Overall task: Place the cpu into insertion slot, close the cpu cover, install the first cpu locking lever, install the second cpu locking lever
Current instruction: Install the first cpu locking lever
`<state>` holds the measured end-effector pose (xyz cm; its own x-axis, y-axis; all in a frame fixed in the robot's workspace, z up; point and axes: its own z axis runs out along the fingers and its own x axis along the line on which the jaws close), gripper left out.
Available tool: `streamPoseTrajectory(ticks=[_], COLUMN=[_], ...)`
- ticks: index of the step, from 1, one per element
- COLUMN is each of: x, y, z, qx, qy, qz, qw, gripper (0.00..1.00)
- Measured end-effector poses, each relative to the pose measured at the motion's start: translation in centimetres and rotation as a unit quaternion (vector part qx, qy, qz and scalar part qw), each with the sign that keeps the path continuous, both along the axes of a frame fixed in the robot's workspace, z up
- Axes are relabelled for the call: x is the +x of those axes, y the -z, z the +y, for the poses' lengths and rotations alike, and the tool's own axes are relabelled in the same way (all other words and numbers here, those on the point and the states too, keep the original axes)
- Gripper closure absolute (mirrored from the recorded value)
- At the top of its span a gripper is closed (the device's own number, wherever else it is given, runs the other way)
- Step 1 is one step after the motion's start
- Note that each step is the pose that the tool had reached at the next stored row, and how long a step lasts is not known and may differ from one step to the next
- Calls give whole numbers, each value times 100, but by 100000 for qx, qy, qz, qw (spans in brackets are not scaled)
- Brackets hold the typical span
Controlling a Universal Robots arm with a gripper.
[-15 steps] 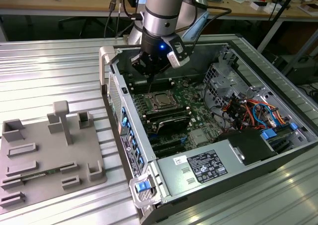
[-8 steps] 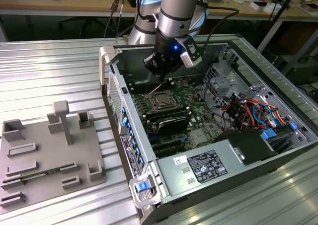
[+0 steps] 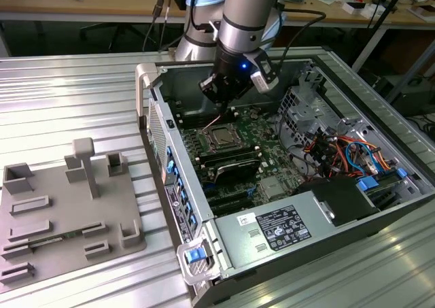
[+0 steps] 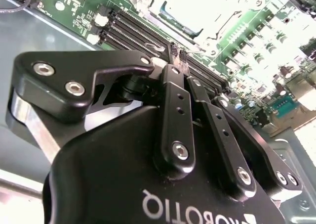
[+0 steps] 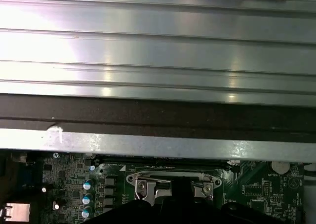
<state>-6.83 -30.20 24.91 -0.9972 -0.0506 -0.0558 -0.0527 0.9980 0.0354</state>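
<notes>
Grey fixture plate [image 3: 68, 213] nearest, on ribbed metal table [image 3: 68, 97]. Open computer case [image 3: 173, 179] beside it, grey labelled box [image 3: 272, 230] at near end. Mid-board: cpu [image 3: 221, 138] seated in insertion slot [image 3: 211, 145] (green board around), cpu cover [image 3: 233, 132] lying flat round it. Thin locking lever [image 3: 215, 121] slants up just behind slot. Gripper [image 3: 222, 107] just above lever; fingers [image 4: 175, 110] pressed together, whether they pinch lever can't tell. Workbench [image 3: 102, 2] beyond.

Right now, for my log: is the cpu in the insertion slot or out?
In: the cpu lies flat inside the silver rim of the insertion slot.
</notes>
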Motion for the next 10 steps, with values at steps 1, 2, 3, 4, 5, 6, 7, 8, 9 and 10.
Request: streamPoseTrajectory(ticks=[1, 2, 3, 4, 5, 6, 7, 8, 9, 10], x=[6, 9, 14, 19, 32, 40, 51, 63, 78, 95], y=[22, 39, 58, 73, 101, 115, 133, 151, 164, 177], z=[9, 16, 22, 26, 33, 37, 43, 48, 50, 52], qx=[-2, -1, -2, 2, 2, -1, -6, -5, -7, -2], qy=[-5, 2, 0, -1, 7, 5, 3, 7, 7, 5], qz=[-2, -5, -4, -4, -2, -2, 2, 3, 2, 0], qw=[100000, 100000, 100000, 100000, 100000, 100000, 100000, 100000, 100000, 100000], gripper=[89, 89, 89, 89, 89, 89, 89, 89, 89, 89])
